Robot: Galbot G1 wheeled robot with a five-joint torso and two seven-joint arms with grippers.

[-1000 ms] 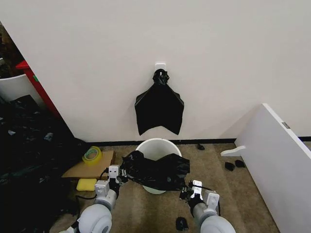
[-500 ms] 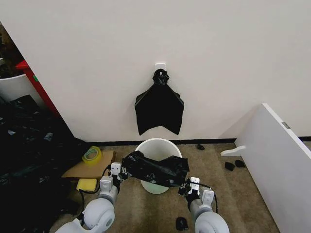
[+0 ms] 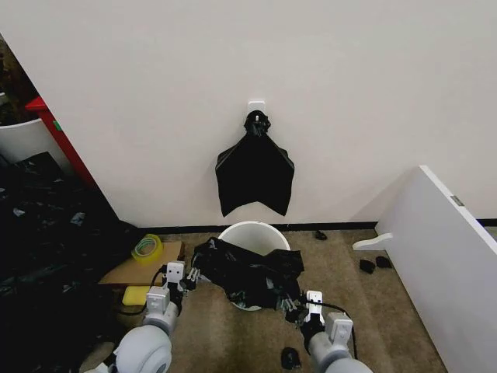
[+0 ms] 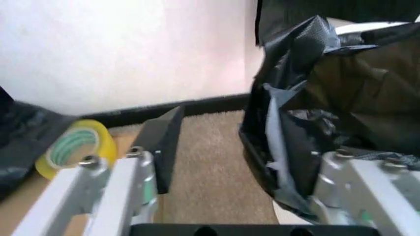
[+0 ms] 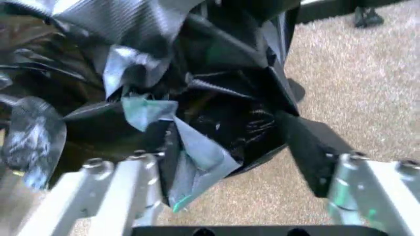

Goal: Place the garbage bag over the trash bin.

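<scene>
My left gripper (image 4: pixel 229 167) stands spread, the wrinkled glossy black plastic garbage bag (image 3: pixel 248 273) against one finger. My right gripper (image 5: pixel 239 162) is likewise spread, bag folds between its fingers. The bag drapes over the round white plastic trash bin (image 3: pixel 250 234) beyond both.

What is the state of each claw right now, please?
Left claw: open, garbage bag by one finger.
Right claw: open around the garbage bag.

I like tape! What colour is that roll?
The tape roll is yellow with green inside, clearest in the left wrist view.
</scene>
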